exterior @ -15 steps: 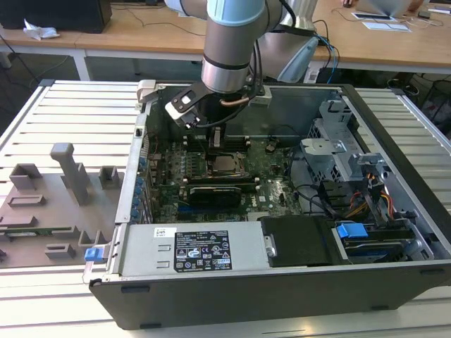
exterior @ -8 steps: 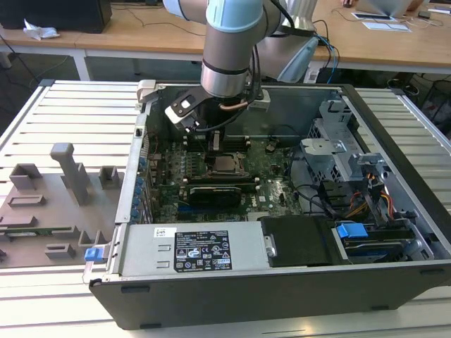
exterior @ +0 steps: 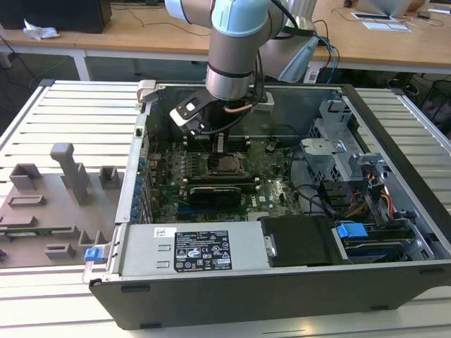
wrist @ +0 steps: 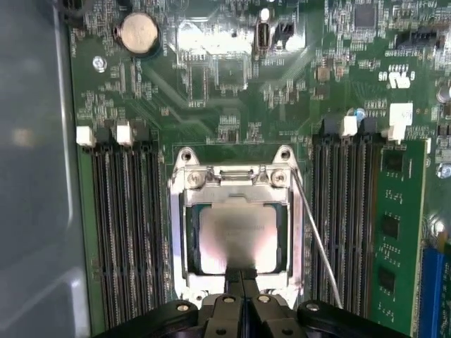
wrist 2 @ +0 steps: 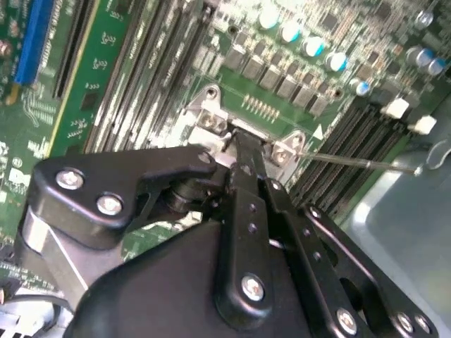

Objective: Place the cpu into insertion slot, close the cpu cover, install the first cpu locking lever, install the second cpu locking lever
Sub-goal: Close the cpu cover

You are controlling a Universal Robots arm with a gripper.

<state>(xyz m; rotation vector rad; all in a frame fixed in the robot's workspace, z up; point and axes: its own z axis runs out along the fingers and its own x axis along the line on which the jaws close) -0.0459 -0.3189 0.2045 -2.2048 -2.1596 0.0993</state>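
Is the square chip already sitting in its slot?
Yes, the chip lies flat, framed by the metal cover.

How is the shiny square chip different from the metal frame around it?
The cpu is a solid, plain square; the cpu cover is a frame with a square hole in the middle. The cpu cover is bigger and lies around the cpu, which shows through its window. Both are silvery and lie flat.
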